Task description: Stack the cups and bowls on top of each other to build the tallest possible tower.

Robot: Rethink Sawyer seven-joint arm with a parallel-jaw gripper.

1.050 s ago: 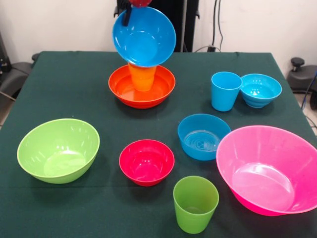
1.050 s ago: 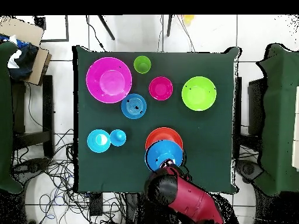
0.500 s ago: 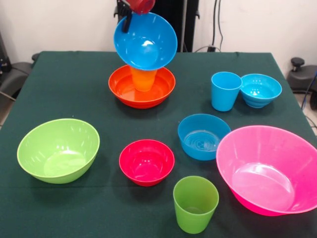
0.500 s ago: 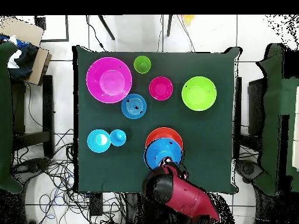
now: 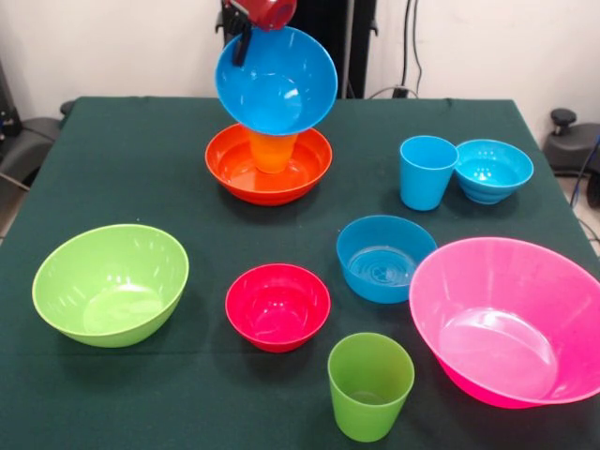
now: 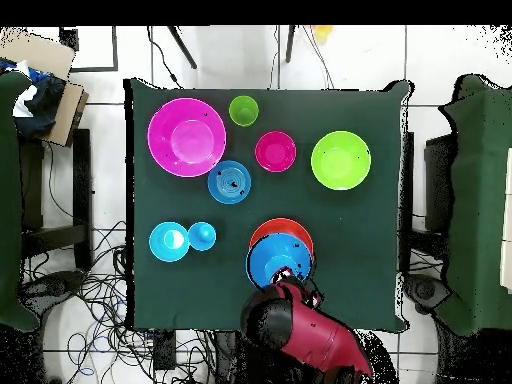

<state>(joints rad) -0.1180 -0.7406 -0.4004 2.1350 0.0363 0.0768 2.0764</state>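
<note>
Large blue bowl (image 5: 276,79) tilted, opening toward cam, far rim pinched by gripper (image 5: 246,39); jaws closed on that rim, one dark finger visible down the inside wall. Hangs just below the jaws, over orange cup (image 5: 273,150); can't tell if touching the cup. Cup upright inside wide orange bowl (image 5: 269,164), directly under the gripper. Overhead: blue bowl (image 6: 280,264) overlaps orange bowl (image 6: 281,232), red arm (image 6: 305,335) beside.

All glossy plastic, round, smooth. Cups tapered, taller and narrower than bowls.

Count: 3 cups, 7 bowls.
- light blue cup (image 5: 427,172) touching small turquoise bowl (image 5: 493,170), well off to one side of jaws.
- med blue bowl (image 5: 384,258), small red bowl (image 5: 277,306), green cup (image 5: 369,384): loose, apart, well clear of gripper toward cam.
- lime green bowl (image 5: 111,283) and pink bowl (image 5: 512,320): largest, at opposite near corners, far from jaws. Pink rim just beside med blue bowl.

Surface: square table (image 5: 141,169), dark green cloth, matte. Room: white wall behind, tiled light floor (image 6: 430,80), cable tangle (image 6: 100,290) by the base, cardboard box (image 6: 45,75) at one corner, green-covered tables either side.
</note>
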